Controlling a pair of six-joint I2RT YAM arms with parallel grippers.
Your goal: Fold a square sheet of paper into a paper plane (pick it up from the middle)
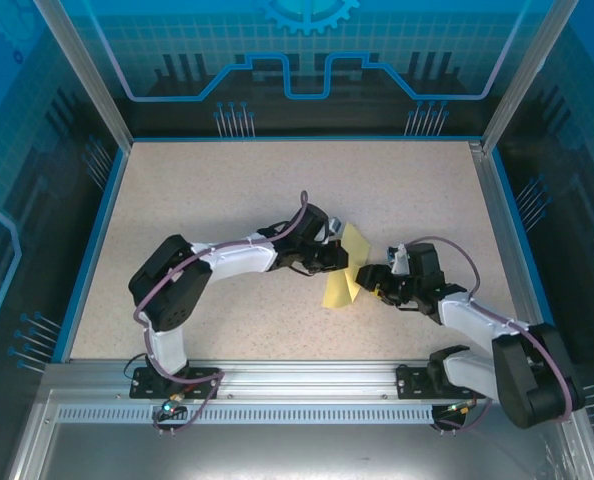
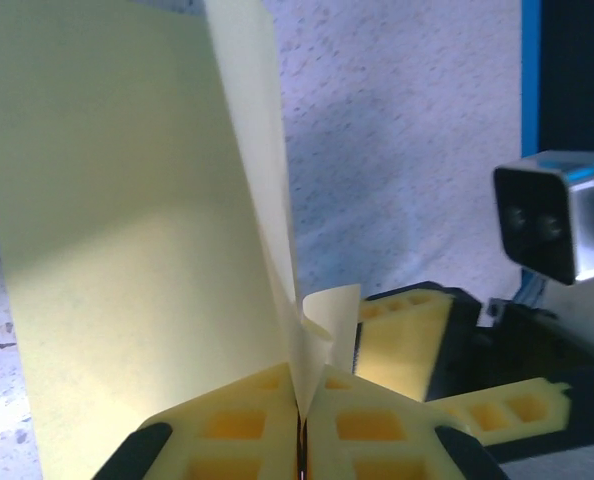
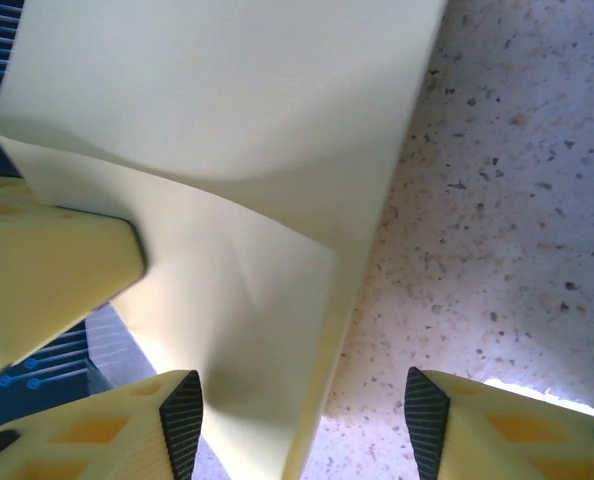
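Note:
The square sheet of paper [image 1: 342,288] is pale yellow, creased and standing up off the table between the two arms. My left gripper [image 1: 337,258] is shut on it. In the left wrist view a folded edge of the paper [image 2: 127,250] is pinched where the two fingers meet [image 2: 302,410]. My right gripper [image 1: 370,280] stands open just right of the sheet. In the right wrist view the paper [image 3: 227,150] hangs in the gap beside the left finger [image 3: 182,420]. There the right gripper [image 3: 302,425] touches nothing I can see.
Speckled tabletop [image 1: 227,190] stretches wide behind and to the left, framed by blue edges and metal posts. The right gripper's yellow fingers [image 2: 407,340] and its wrist camera [image 2: 557,215] sit close to my left gripper. A left finger [image 3: 47,270] shows beside the sheet.

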